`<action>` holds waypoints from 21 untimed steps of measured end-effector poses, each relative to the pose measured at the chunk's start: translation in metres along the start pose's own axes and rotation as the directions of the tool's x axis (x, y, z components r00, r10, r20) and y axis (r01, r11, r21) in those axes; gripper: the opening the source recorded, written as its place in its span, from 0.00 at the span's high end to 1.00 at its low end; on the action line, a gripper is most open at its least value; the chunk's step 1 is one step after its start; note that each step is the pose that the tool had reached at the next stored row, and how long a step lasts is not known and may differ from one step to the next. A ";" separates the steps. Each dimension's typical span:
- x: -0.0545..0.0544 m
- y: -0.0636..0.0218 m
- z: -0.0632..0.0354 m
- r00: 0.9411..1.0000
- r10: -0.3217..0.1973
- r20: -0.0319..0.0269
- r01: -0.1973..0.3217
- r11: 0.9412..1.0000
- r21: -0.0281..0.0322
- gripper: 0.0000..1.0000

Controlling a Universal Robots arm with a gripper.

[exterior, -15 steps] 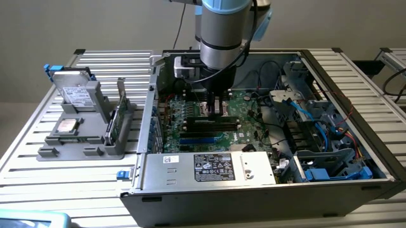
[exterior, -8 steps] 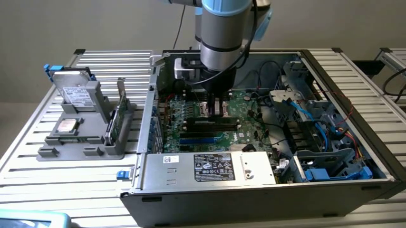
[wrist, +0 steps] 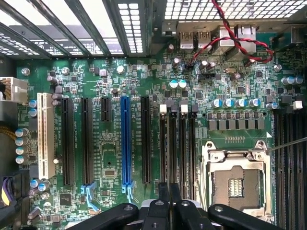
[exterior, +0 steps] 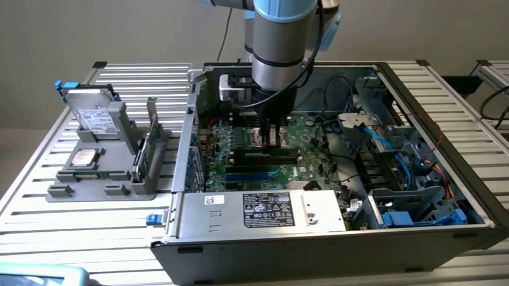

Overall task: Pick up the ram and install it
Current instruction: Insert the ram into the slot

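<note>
Clearly the gripper (exterior: pixel 272 145) hangs low inside the open computer case (exterior: pixel 318 250), just above the black slots (wrist: pixel 177 143) on the motherboard (wrist: pixel 110 158). Its fingers (wrist: pixel 164 196) are pressed together, with nothing I can see between them. The ram (exterior: pixel 142 156) stands on edge in the grey holder (exterior: pixel 80 192), well off to the exterior view's left of the gripper, beyond the case wall. Its long axis seems to run the same way as those slots.

closed pincer (wrist: pixel 169 187) over black memory slots (wrist: pixel 178 143), between blue slot (wrist: pixel 125 139) and cpu socket (wrist: pixel 236 184) on green motherboard (wrist: pixel 110 158)
</note>
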State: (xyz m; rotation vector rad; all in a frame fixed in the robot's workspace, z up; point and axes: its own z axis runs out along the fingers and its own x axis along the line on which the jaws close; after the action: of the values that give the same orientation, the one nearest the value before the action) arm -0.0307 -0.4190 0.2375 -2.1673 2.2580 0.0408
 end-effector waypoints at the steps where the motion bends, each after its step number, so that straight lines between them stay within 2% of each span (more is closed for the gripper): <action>1: 0.000 -0.0004 0.0000 1.000 0.000 0.000 0.000 1.000 0.000 0.88; 21: 0.000 -0.0005 0.0028 1.000 0.000 0.000 0.000 1.000 0.000 0.88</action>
State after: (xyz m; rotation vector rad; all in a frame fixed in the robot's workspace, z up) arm -0.0303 -0.4191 0.2347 -2.1671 2.2580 0.0403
